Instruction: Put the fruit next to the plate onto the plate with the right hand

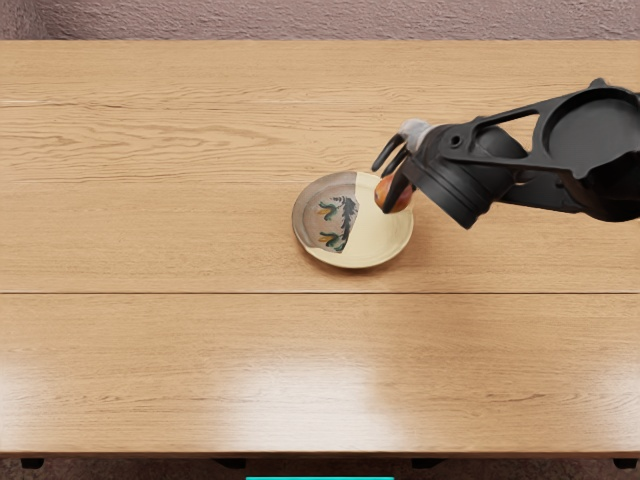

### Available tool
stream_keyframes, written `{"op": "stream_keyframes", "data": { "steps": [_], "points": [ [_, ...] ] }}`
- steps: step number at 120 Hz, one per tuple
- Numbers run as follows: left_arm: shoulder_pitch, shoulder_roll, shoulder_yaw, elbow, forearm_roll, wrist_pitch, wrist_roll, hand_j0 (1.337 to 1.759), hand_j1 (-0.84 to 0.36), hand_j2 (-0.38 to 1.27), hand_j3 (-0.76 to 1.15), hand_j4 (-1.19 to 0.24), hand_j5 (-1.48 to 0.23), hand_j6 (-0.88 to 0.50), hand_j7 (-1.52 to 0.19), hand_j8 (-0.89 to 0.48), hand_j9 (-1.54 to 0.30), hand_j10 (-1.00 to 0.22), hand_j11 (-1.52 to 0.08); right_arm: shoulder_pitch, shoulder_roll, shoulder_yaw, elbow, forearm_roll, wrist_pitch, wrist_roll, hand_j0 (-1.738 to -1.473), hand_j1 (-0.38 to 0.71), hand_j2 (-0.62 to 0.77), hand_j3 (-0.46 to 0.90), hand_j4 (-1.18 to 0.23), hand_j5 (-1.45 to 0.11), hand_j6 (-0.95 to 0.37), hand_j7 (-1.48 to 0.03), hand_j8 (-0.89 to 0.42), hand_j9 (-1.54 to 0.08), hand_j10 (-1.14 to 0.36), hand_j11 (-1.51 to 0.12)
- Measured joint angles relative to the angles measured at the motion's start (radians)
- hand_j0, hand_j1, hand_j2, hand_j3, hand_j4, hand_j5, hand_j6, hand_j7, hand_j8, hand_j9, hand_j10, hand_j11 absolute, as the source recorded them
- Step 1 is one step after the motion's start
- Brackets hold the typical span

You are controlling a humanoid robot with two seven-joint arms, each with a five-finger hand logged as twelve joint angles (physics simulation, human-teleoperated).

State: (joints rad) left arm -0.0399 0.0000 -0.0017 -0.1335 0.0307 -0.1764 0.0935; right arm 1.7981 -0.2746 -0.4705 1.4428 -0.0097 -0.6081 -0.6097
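Observation:
A round plate (345, 245), cream on one side and grey with a dragon-like pattern on the other, lies near the middle of the wooden table. My right hand (395, 180) comes in from the right edge on a black arm and hovers over the plate's upper right rim. Its fingers are curled around a small orange fruit (397, 198), which shows only partly between them, just above the plate's cream part. Whether the fruit touches the plate I cannot tell.
The wooden table (150, 330) stretches wide to the left and toward the front edge. The bulky black forearm (560, 155) hangs over the table's right side.

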Motion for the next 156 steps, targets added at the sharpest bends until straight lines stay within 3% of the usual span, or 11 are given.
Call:
{"op": "stream_keyframes", "data": {
  "steps": [20, 48, 60, 85, 113, 134, 156],
  "points": [
    [0.0, 0.0, 0.0, 0.0, 0.0, 0.0, 0.0, 1.658, 0.07, 0.05, 0.0, -0.23, -0.3, -0.23, -0.3, -0.23, -0.3, -0.23, -0.3, -0.005, 0.087, 0.0, -0.062, 0.016, 0.001, 0.0, -1.658, 0.39, 0.58, 0.0, -0.75, -1.12, -0.55, -1.03, -0.32, -1.09, -0.5, -1.07],
    [0.0, 0.0, 0.0, 0.0, 0.0, 0.0, 0.0, 1.658, 0.07, 0.05, 0.0, -0.23, -0.3, -0.23, -0.3, -0.23, -0.3, -0.23, -0.3, -0.075, 0.188, 0.0, -0.165, 0.005, -0.001, 0.0, -1.658, 0.39, 0.57, 0.0, -0.75, -1.08, -0.58, -1.02, -0.36, -1.06, -0.59, -1.05],
    [0.0, 0.0, 0.0, 0.0, 0.0, 0.0, 0.0, 1.658, 0.07, 0.05, 0.0, -0.23, -0.3, -0.23, -0.3, -0.23, -0.3, -0.23, -0.3, -0.087, 0.201, 0.0, -0.181, 0.002, -0.002, -0.001, -1.658, 0.39, 0.49, 0.0, -0.74, -1.04, -0.56, -0.99, -0.37, -1.02, -0.64, -1.02],
    [0.0, 0.0, 0.0, 0.0, 0.0, 0.0, 0.0, 1.658, 0.07, 0.05, 0.0, -0.23, -0.3, -0.23, -0.3, -0.23, -0.3, -0.23, -0.3, -0.091, 0.219, 0.0, -0.188, -0.003, -0.003, -0.001, -1.658, 0.25, 0.16, 0.0, -0.55, -0.75, -0.48, -0.73, -0.39, -0.74, -0.51, -0.73],
    [0.0, 0.0, 0.0, 0.0, 0.0, 0.0, 0.0, 1.658, 0.07, 0.05, 0.0, -0.23, -0.3, -0.23, -0.3, -0.23, -0.3, -0.23, -0.3, -0.069, 0.217, 0.0, -0.189, -0.003, -0.003, -0.001, -1.658, 0.04, 0.02, 0.0, -0.34, -0.45, -0.32, -0.44, -0.29, -0.45, -0.33, -0.45],
    [0.0, 0.0, 0.0, 0.0, 0.0, 0.0, 0.0, 1.658, 0.07, 0.05, 0.0, -0.23, -0.3, -0.23, -0.3, -0.23, -0.3, -0.23, -0.3, -0.025, 0.164, 0.022, -0.183, 0.0, -0.003, -0.001, -1.658, -0.14, 0.0, 0.0, -0.18, -0.24, -0.17, -0.24, -0.16, -0.24, -0.18, -0.24],
    [0.0, 0.0, 0.0, 0.0, 0.0, 0.0, 0.0, 1.658, 0.07, 0.05, 0.0, -0.23, -0.3, -0.23, -0.3, -0.23, -0.3, -0.23, -0.3, -0.022, -0.077, 0.254, -0.118, -0.001, -0.003, -0.001, -1.658, -0.23, -0.01, 0.0, -0.11, -0.14, -0.1, -0.14, -0.1, -0.14, -0.1, -0.14]
  ]
}}
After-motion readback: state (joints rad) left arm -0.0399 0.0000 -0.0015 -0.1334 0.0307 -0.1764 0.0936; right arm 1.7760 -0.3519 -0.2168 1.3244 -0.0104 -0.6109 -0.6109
